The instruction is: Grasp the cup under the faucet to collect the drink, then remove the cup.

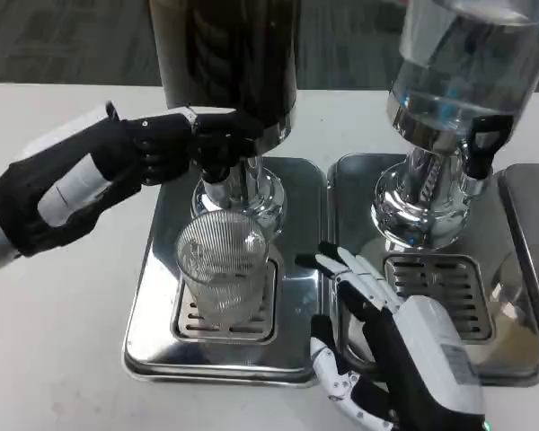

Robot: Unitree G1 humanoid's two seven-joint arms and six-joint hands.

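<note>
Left hand (pixel 166 144) reaches across to the black faucet lever (pixel 217 148) of the dark dispenser (pixel 229 54), fingers held out. Under that faucet stands a ribbed clear cup (pixel 221 269) on the drip grate (pixel 223 319); whether it holds any drink I cannot tell. Right hand (pixel 391 346) waits just beside the cup, fingers spread, holding nothing. Next over, a clear-tank dispenser (pixel 467 67) holds a clear liquid.

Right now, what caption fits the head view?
Left hand on dark dispenser's tap, ribbed glass cup below, right hand open nearby.
</note>
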